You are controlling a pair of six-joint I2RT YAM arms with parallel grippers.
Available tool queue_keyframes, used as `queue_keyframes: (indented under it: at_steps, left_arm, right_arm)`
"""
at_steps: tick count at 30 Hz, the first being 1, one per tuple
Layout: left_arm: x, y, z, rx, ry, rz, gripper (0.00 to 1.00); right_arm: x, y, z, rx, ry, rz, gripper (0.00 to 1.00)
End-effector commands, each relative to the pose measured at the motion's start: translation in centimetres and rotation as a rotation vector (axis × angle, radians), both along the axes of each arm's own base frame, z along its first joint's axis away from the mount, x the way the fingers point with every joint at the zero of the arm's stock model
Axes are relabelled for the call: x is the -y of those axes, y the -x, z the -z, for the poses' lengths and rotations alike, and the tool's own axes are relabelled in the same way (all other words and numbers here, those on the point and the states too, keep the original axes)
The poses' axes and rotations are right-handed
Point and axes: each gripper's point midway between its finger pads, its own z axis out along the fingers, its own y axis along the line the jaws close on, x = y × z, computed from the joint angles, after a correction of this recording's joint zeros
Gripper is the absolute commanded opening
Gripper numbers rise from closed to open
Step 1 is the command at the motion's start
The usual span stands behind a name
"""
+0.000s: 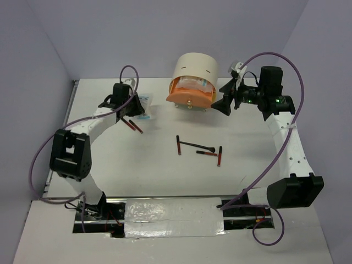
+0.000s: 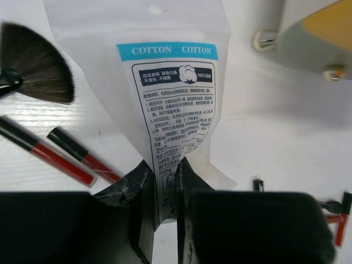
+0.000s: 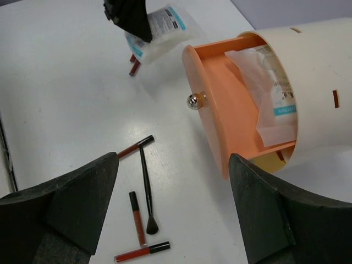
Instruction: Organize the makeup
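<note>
Left jaws pinch thin white-and-blue plastic cotton packet (image 2: 176, 110) by its edge: light, floppy, slippery. Right jaws wide, empty.

Left arm (image 1: 91, 124), right arm (image 1: 289, 146): white shells, black joint blocks. A purple cable (image 1: 34, 165) loops up from each base (image 1: 91, 208). Left tool (image 2: 165, 170), right tool (image 3: 173, 165): matte black. Green light (image 1: 279, 100) glows at my right arm's end farthest from base.
</note>
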Motion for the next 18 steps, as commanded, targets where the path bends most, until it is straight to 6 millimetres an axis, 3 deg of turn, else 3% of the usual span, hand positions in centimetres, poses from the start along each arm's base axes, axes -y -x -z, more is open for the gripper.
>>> queue_keyframes:
  at_steps: [1,3,4,7,10,13,18]
  left_arm:
    - [-0.8,0.0,-7.7,0.238,-0.039,0.042,0.0]
    - [-0.9,0.7,-9.6,0.314,-0.096,0.085,0.0]
    - [-1.0,1.4,-11.7,0.38,-0.112,0.105,0.0]
    - [0.7,2.6,-17.1,0.61,-0.179,0.267,0.0]
    - [2.3,3.6,-20.9,0.783,-0.271,0.409,0.0]
    - [5.2,4.3,-23.7,0.939,-0.353,0.58,0.0]
    - [10.1,4.5,-25.6,1.171,-0.518,0.844,0.0]
  right_arm:
    - [-0.2,1.0,-1.0,0.05,-0.005,-0.033,0.88]
    - [0.5,0.9,-1.1,0.083,-0.001,-0.041,0.84]
    - [0.3,1.3,-0.8,0.094,-0.001,-0.069,0.8]
    - [-0.1,2.4,-1.1,0.167,-0.004,-0.135,0.79]
    - [-0.2,2.8,-0.9,0.198,0.013,-0.164,0.79]
    - [-0.2,3.3,-0.6,0.224,0.032,-0.183,0.79]
    - [-0.3,4.0,-0.6,0.238,0.037,-0.189,0.79]
